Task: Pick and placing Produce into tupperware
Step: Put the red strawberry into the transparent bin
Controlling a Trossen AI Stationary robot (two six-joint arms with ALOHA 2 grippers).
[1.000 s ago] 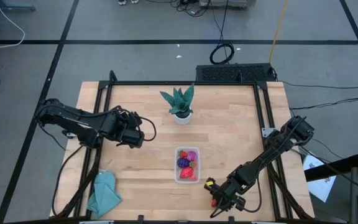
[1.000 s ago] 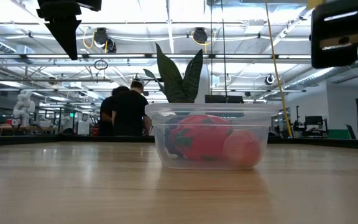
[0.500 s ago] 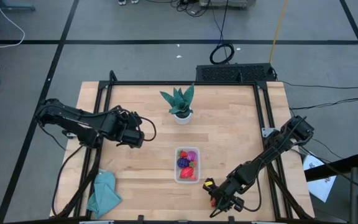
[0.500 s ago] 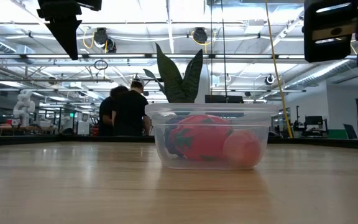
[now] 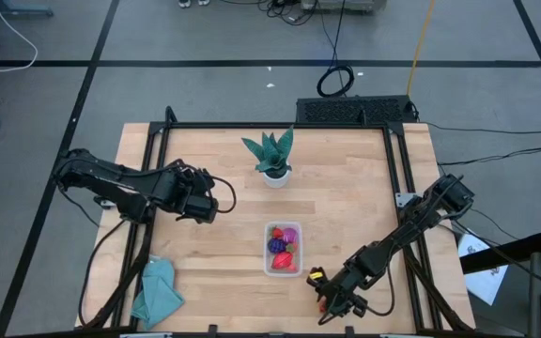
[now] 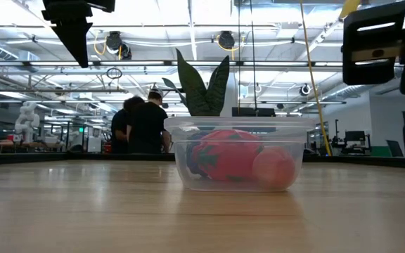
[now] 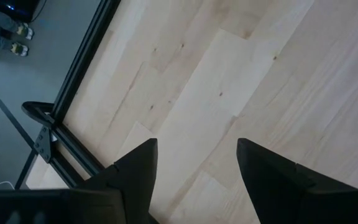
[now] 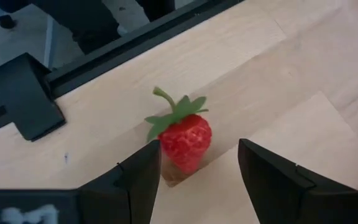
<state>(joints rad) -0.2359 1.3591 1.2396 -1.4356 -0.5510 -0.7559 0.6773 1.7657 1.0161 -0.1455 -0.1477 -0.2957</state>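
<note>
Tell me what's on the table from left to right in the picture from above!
Teal cloth → left gripper → potted plant → tupperware holding produce → right gripper.

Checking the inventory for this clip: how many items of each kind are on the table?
Tupperware: 1
Strawberry outside it, between the open fingers of the right gripper: 1
Potted plant: 1
Teal cloth: 1
Fruits inside the tupperware: cannot count exactly
Total, leaving those out: 4
</note>
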